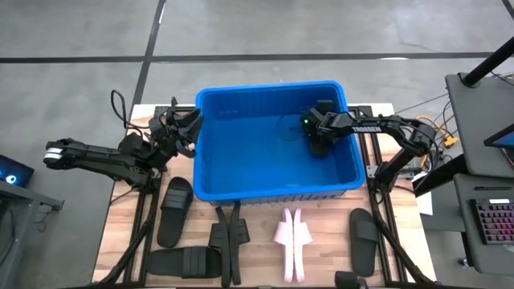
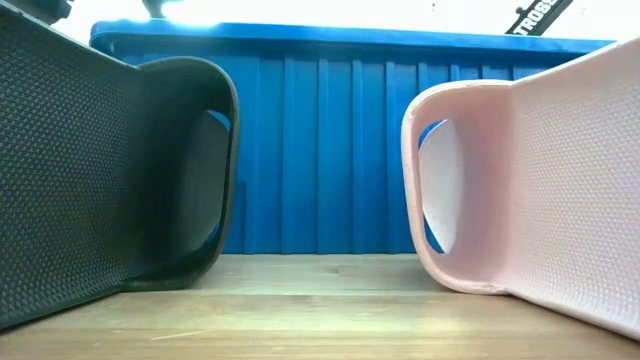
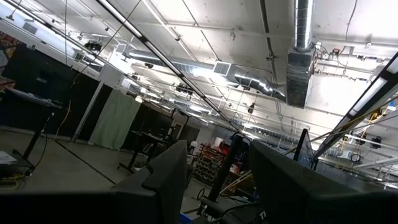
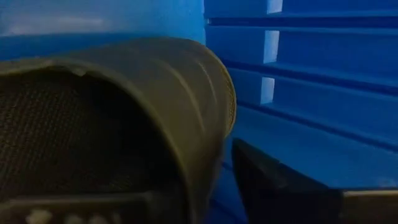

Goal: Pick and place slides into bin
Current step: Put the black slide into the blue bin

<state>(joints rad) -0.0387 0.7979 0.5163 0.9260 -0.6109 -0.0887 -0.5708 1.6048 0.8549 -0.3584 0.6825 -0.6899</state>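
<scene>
My right gripper [image 1: 319, 138] reaches down into the blue bin [image 1: 241, 189] at its far right and is opening to let go of a black slide [image 4: 112, 124], which fills its wrist view. My left gripper [image 1: 183, 128] stands open and empty beside the bin's left wall, tipped upward; its fingers [image 3: 168, 180] show against the ceiling. On the table in front of the bin lie several black slides [image 1: 175, 210] [image 1: 183, 261] [image 1: 363, 238], a black pair on edge [image 1: 227, 237] and a pink pair on edge [image 1: 291, 241]. The low view shows a black slide [image 2: 110, 170] and a pink slide [image 2: 530, 180] up close. My right gripper is letting go of the black slide's broad strap [image 4: 205, 118]; one finger [image 4: 280, 193] shows outside the strap, and the slide itself hides the other. The fingers come from above, slanting down into the bin. Whether the slide rests on the bin's floor, I cannot tell.
The bin's ribbed walls [image 4: 311, 68] stand close around my right gripper. Cables and frame rails run along the table's left [image 1: 140, 225] and right [image 1: 385, 217] sides. A keyboard [image 1: 494, 221] sits off the table at the right.
</scene>
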